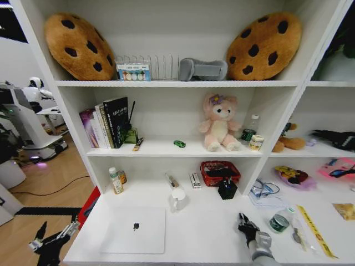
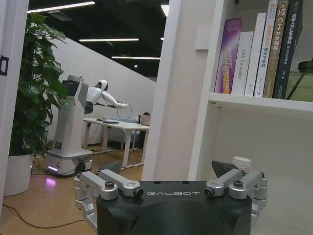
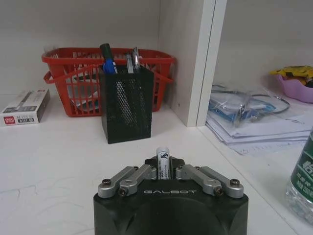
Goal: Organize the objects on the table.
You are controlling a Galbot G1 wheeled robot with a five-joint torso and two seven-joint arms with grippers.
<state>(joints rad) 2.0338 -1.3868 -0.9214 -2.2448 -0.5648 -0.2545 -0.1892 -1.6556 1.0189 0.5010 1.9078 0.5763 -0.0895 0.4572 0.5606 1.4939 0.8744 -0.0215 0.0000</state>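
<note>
Because the job is tidying loose items, the layout is given from largest to smallest. The white desk [image 1: 216,233] carries a shelving unit [image 1: 166,83] at its back. A closed silver laptop [image 1: 134,230] lies flat near the front edge on the robot's left side, logo up, apart from everything else. A white mug [image 1: 178,198] stands just behind the laptop. A red basket [image 3: 73,81] sits against the back wall under the lowest shelf, and the black mesh pen holder [image 3: 126,104] stands directly in front of it, already containing a blue-capped pen [image 3: 108,61] and other writing tools; it is judged to be where pens go. A tiny green toy car [image 1: 179,143] rests on the shelf above, beside the pink plush toy [image 1: 219,129].

The right gripper [image 3: 163,171] hovers low over the desk, facing the pen holder from a short way off. Its fingers are closed on a white pen [image 3: 162,159], whose end projects forward between them. The left gripper [image 1: 52,237] is off the desk's left end, beside the shelving unit's side panel; its fingers are apart.
</note>
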